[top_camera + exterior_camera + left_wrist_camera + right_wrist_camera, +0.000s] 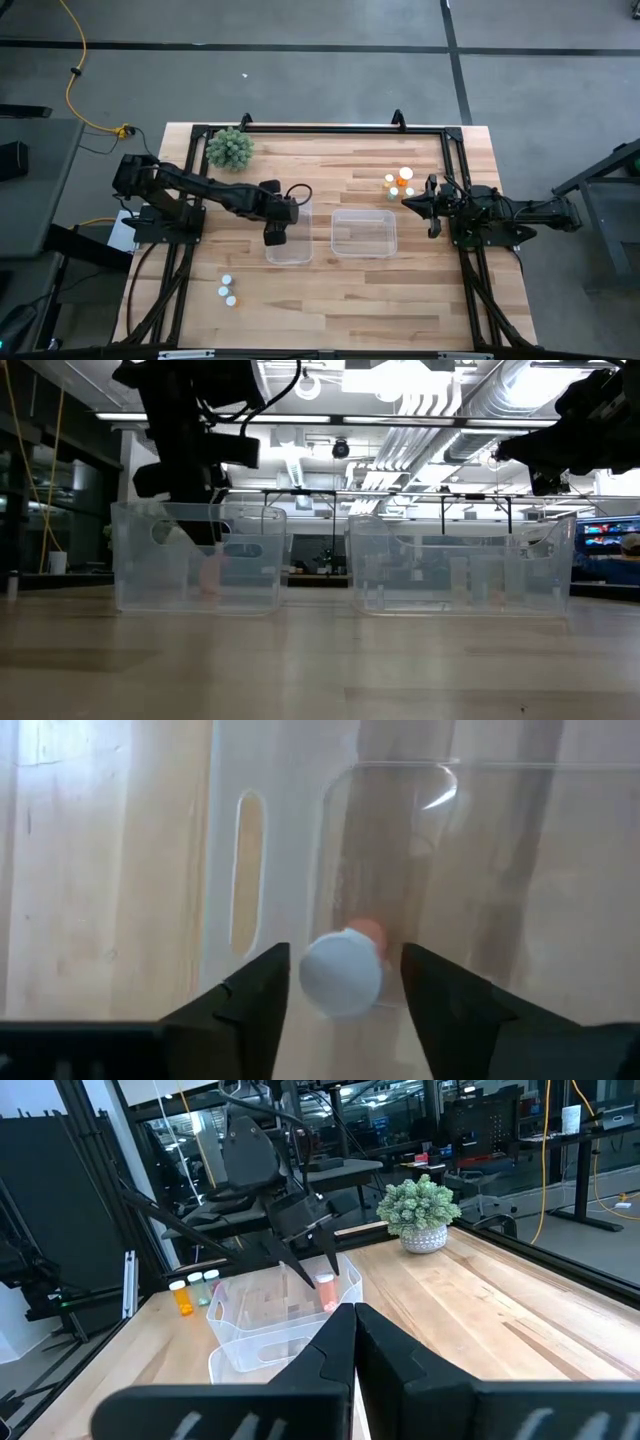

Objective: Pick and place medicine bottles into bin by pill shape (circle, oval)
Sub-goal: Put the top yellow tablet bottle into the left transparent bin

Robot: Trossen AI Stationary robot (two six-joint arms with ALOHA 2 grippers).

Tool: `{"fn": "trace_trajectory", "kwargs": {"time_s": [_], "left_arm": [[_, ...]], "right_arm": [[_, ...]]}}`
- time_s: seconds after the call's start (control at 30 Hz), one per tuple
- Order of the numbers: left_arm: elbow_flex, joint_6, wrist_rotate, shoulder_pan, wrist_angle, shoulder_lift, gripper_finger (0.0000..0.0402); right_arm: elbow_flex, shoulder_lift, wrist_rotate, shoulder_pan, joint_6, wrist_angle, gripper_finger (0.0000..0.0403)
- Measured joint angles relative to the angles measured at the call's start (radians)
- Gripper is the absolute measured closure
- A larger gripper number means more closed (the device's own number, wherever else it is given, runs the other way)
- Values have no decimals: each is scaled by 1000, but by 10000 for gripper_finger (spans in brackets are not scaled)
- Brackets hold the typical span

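Note:
My left gripper (pixel 276 237) hangs open over the left clear tub (pixel 300 258). A small orange medicine bottle with a white cap (pixel 342 975) lies below and between its fingers, with a gap on each side, inside the tub; it also shows in the low view (pixel 210 575) and the right wrist view (pixel 326 1290). My right gripper (pixel 408 203) is shut and empty, next to several bottles (pixel 400 182) at the right. Three more bottles (pixel 228 290) stand on the table near the front left.
A second clear tub (pixel 364 252) stands to the right of the first. A green spiky ball plant (pixel 229 149) in a pot stands at the far left. Black frame rails (pixel 320 128) run along the table's edges.

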Motion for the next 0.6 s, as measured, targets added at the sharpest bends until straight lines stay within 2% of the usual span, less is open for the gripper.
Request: {"fn": "trace_trajectory", "kwargs": {"time_s": [0.2,0.37,0.47,0.6], "left_arm": [[89,-5,31,-1,-139,0,177],[200,-50,29,-9,-282,-23,170],[227,-90,8,-34,-263,-78,172],[182,-115,-119,-103,-110,-225,178]], "right_arm": [[0,0,0,0,0,0,402],[0,0,0,0,0,0,402],[0,0,0,0,0,0,402],[0,1,0,0,0,0,402]]}}
